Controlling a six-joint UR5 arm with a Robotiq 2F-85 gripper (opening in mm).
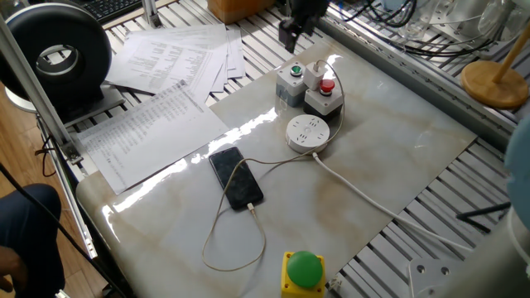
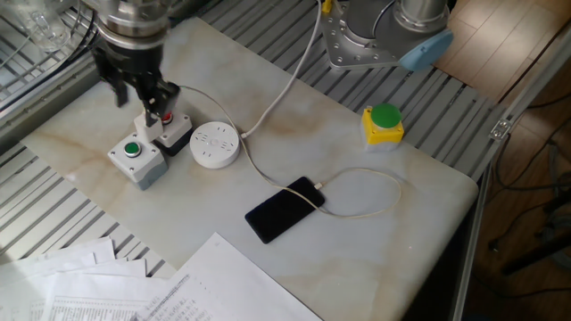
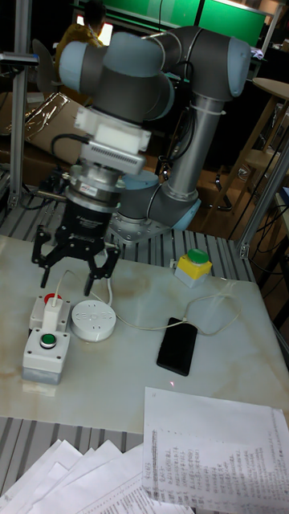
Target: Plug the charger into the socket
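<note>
The charger (image 1: 315, 73) (image 2: 145, 119), a small white cube, rests on top of the black box beside a red button. Its thin white cable runs to a black smartphone (image 1: 236, 177) (image 2: 284, 210) (image 3: 177, 346). The socket (image 1: 308, 132) (image 2: 217, 144) (image 3: 91, 320), a round white puck with slots on top, lies flat just in front of that box. My gripper (image 1: 291, 33) (image 2: 138, 94) (image 3: 72, 273) hangs open and empty above and slightly behind the charger, touching nothing.
A grey box with a green button (image 1: 291, 84) (image 2: 136, 159) (image 3: 42, 351) stands against the red-button box. A yellow box with a green dome (image 1: 303, 271) (image 2: 384, 124) (image 3: 193, 267) sits near the table edge. Papers (image 1: 161, 91) (image 3: 209, 458) lie beside the slab. The socket's thick cord (image 1: 373, 203) trails off.
</note>
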